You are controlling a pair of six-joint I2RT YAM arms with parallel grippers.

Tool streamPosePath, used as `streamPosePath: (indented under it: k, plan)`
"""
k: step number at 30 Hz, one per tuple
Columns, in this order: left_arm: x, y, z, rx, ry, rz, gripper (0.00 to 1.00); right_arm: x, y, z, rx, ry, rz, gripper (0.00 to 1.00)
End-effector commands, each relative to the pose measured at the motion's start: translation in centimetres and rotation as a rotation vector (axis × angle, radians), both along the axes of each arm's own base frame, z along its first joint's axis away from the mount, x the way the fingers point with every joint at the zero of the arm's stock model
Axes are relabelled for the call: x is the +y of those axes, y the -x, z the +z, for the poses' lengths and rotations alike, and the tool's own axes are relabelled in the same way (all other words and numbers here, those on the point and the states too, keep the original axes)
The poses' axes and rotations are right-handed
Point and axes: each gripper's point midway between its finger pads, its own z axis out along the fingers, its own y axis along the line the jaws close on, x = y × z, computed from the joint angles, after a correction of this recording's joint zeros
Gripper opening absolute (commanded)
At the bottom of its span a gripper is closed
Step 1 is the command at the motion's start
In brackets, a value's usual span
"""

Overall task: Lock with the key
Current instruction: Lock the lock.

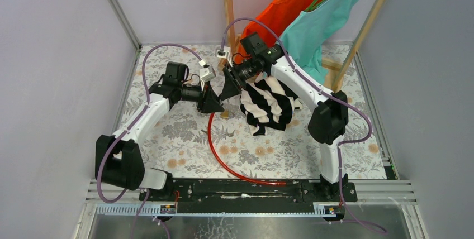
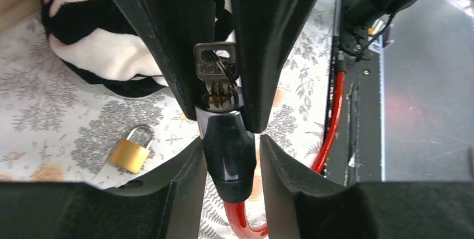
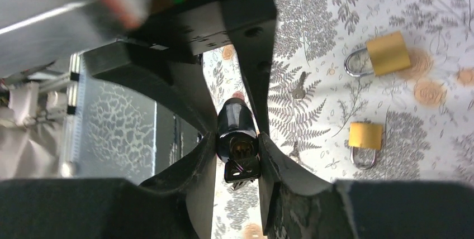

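The two arms meet in mid-air over the middle of the tabletop (image 1: 184, 138), jaw tips facing each other. The key (image 2: 215, 63), a small silvery-grey one with a thin dark wire loop through its head, sits right between the right jaws. They are closed on the end of a black cable-lock barrel (image 2: 229, 149), one finger on each side. The key's blade is pushed into that end, so the key lies just beyond the tips of the left jaws, in line with them. The left jaws are opening round that barrel, one finger on each side. A red cable (image 1: 215, 149) drops from the barrel and curves across the tabletop towards the arm bases.

Beneath the jaws the tabletop wears a pale covering printed with grey ferns and peach flowers. Down there, past the right jaws, lie two brass padlocks (image 3: 389, 53) (image 3: 365, 135) well apart, and between them and the jaws a loose small key (image 3: 300, 86), flat on the print. A black-and-white striped cloth (image 1: 268, 105) lies bunched under the right arm (image 1: 302, 82), just behind its jaws.

Farther back, beyond both jaws, a wooden rack (image 1: 366, 27) carries an orange garment (image 1: 285, 7) and a teal garment (image 1: 324, 15) on hangers. Plain pale lilac walls close the space on both sides.
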Motion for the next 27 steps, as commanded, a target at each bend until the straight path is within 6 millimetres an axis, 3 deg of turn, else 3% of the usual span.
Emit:
streamPosePath:
  k: [1,5,17,27]
  plan:
    - [0.6,-2.0,1.4,-0.154,-0.029,0.085,0.47,0.5,-0.1,0.2,0.174,0.099,-0.155,0.0]
    - [0.8,-2.3,1.1,-0.169,-0.05,0.095,0.49,0.6,0.3,0.1,0.246,0.122,-0.152,0.0]
    - [1.1,-0.9,-0.4,-0.125,-0.08,0.053,0.54,0.2,-0.5,0.5,0.148,0.126,-0.175,0.0]
    - [0.7,-0.6,-2.4,-0.079,-0.099,0.032,0.52,0.3,-0.7,1.1,0.13,0.11,-0.172,0.0]
